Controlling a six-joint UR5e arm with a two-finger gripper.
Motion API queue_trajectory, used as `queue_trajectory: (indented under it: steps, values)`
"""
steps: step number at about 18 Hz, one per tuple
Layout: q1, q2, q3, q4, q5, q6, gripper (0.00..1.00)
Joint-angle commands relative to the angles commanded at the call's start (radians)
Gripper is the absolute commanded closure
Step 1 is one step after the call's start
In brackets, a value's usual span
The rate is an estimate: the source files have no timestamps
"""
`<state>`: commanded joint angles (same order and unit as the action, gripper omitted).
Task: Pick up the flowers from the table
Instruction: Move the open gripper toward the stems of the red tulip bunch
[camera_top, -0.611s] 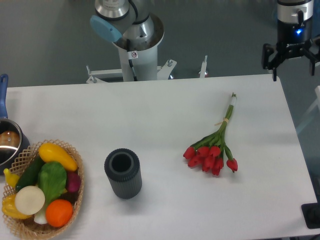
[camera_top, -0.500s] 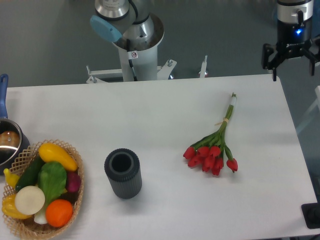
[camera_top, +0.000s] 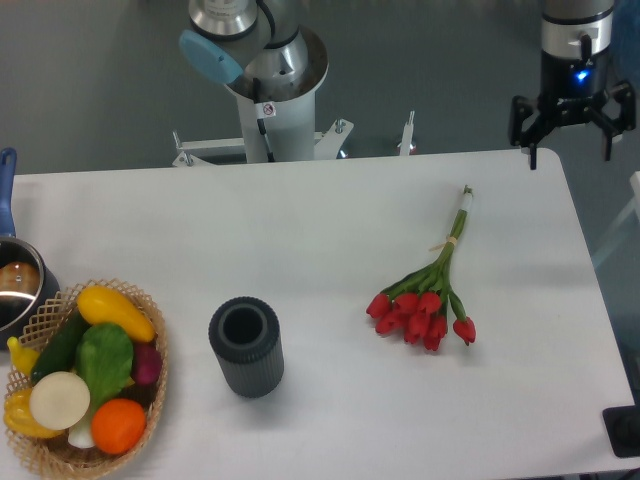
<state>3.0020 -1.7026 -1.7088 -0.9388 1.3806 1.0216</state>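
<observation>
Approach stage, as we judge it. The tool (camera_top: 571, 128) hangs above the far right corner of the bench (camera_top: 300, 215), its fingers spread apart and pointing down, with nothing between them. The flowers (camera_top: 432, 283) lie flat on the bench in its right half, well apart from the tool. The red buds point toward the near edge. The green stems run up toward the far edge and are tied by a pale band partway along.

No contact has been made, so the pick is not yet begun. We judge that the next move calls for travel from the far right corner inward over the bench, toward the stems. The tool must then come down with one finger on each side of the bundle. We would choose the tied part of the stems, since the bundle looks narrowest there. The stems lie at a slant to the bench edges, so the wrist will likely need a turn to set the fingers across them.

Room for the move is good. We see bare bench on all sides of the flowers, and the right edge is near but not touching them. The dark ribbed cup (camera_top: 246, 346) stands toward the middle of the near edge, well apart. The basket of vegetables (camera_top: 84, 377) and the pot (camera_top: 18, 285) sit at the left edge, out of the path.
</observation>
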Motion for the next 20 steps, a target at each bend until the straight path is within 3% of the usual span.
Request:
queue_trajectory:
  steps: [5, 10, 15, 20]
  values:
    - [-0.018, -0.026, -0.087, -0.005, 0.009, 0.012, 0.00]
    - [-0.031, -0.071, -0.141, -0.032, 0.012, 0.233, 0.00]
    - [-0.031, -0.120, -0.175, -0.048, 0.008, 0.408, 0.00]
    - [-0.081, -0.195, -0.176, -0.037, 0.000, 0.402, 0.00]
